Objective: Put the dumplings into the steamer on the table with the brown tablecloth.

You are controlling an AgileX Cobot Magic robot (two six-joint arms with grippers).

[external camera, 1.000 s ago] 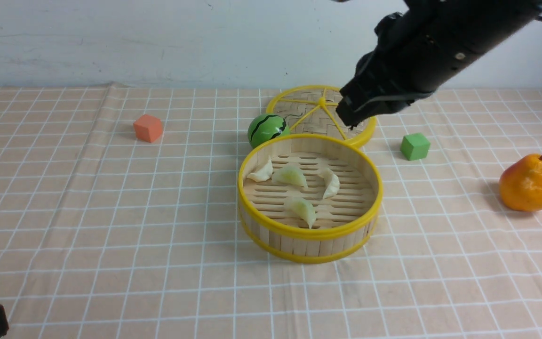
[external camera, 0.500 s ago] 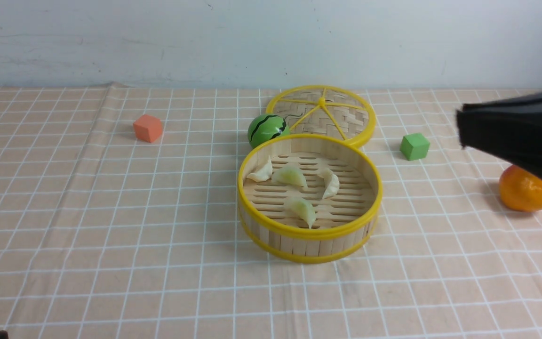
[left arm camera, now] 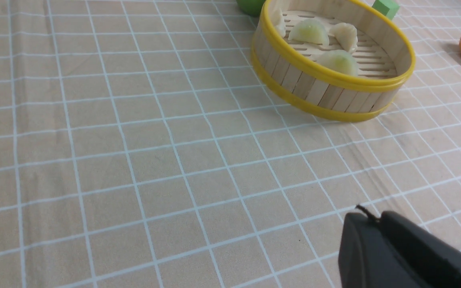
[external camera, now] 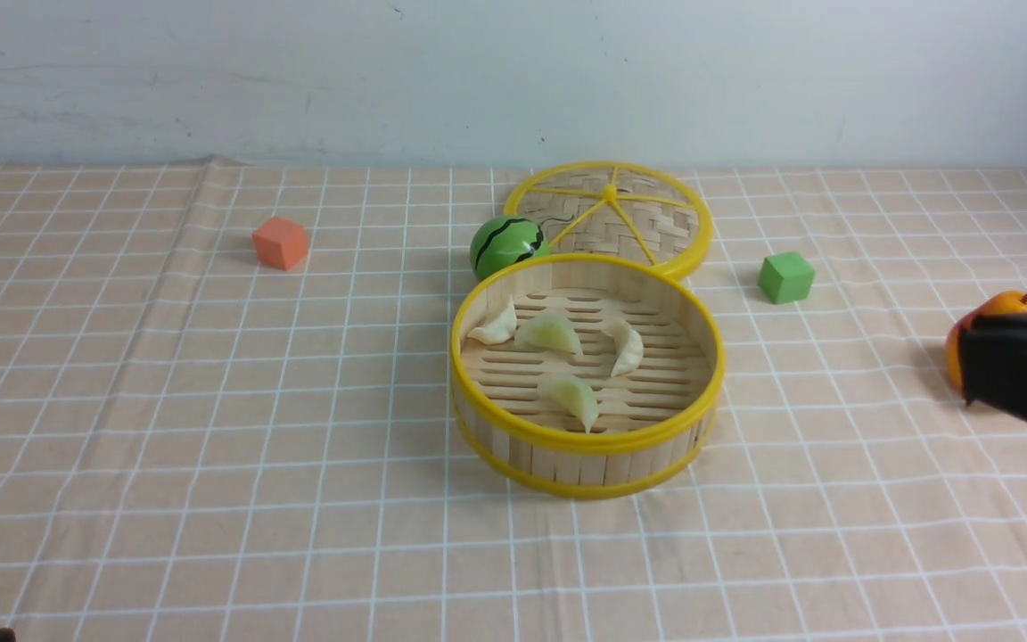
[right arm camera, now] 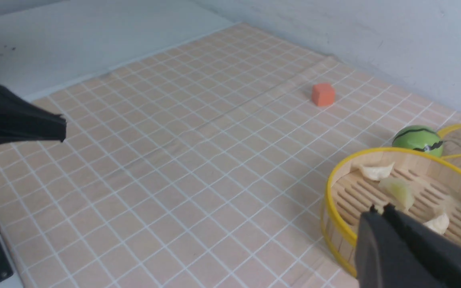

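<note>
— Front view, pls: where are the dumplings (external camera: 549,332) vs. the right claw (external camera: 968,361)?

— All 4 lie inside the steamer (external camera: 585,464), well off to that claw's left & a bit farther out. 2 are cream-white, 2 pale green, spread over the slatted floor. None sits on the brown tablecloth (external camera: 210,428). The claw itself is black, tips pressed together, nothing pinched. It hangs in front of the pear (external camera: 999,303) & hides most of it.

— And the left claw (right arm camera: 60,128)?

— Front view gives only a dark sliver at the bottom corner. Right wrist view shows it tapering to a closed point, empty. The steamer is ahead of it & off to its right, well apart.

— Which step, then?

— My read: loading looks done, w/ both claws clear of the basket. The next move prob. needs no grasp, just arms kept off the yellow rim so nothing gets knocked. The woven lid (external camera: 612,209), farther out than the right claw & to its left, isn't part of the task.

— Any text, brands, labels?

— None readable. The toy watermelon (external camera: 505,245) has black stripes only. The orange cube (external camera: 281,242) & green cube (external camera: 785,276) are blank.
</note>
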